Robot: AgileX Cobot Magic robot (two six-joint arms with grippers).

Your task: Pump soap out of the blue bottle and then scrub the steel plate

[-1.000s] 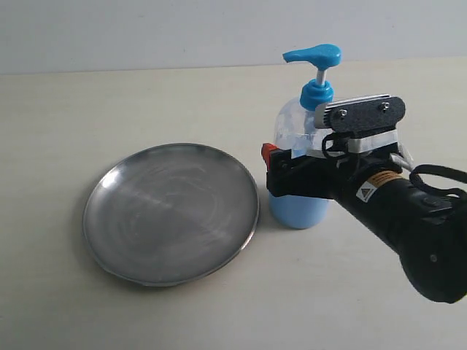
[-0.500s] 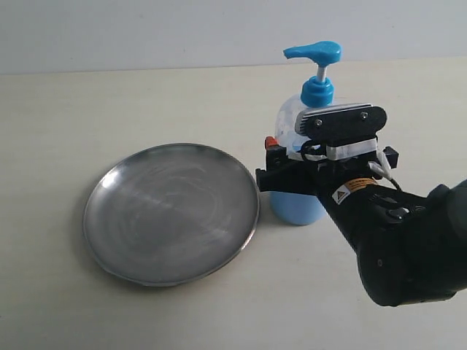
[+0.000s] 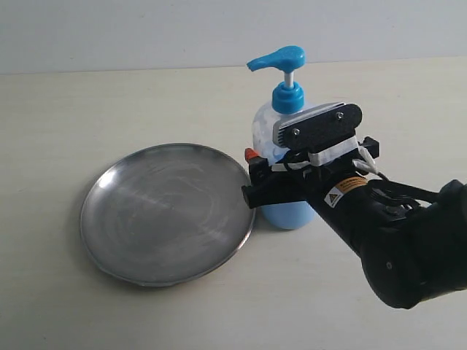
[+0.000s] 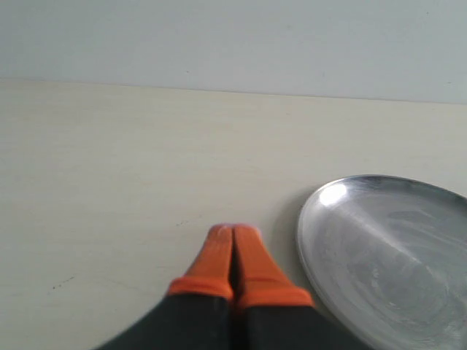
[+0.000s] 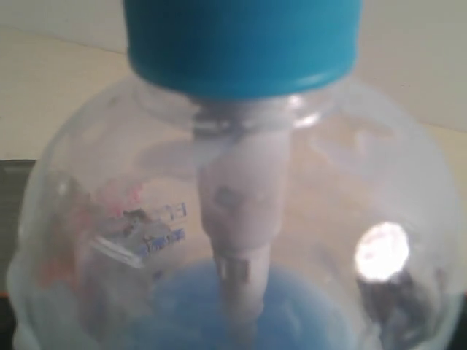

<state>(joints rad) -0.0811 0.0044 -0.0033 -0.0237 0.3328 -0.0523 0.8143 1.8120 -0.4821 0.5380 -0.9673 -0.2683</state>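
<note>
A steel plate (image 3: 168,211) lies flat on a pale bench (image 3: 87,102), with no blue smear visible on it. Just beside its rim stands the blue bottle (image 3: 264,127), soap (image 3: 288,215) filling its lower part. The right gripper (image 3: 250,176) clasps the bottle's round body from the side, probably to steady it. This leaves the pump head (image 3: 277,58) free, with the spout towards the plate. The left gripper (image 4: 233,240), orange fingertips pressed together and empty, hangs well above the bench.
</note>
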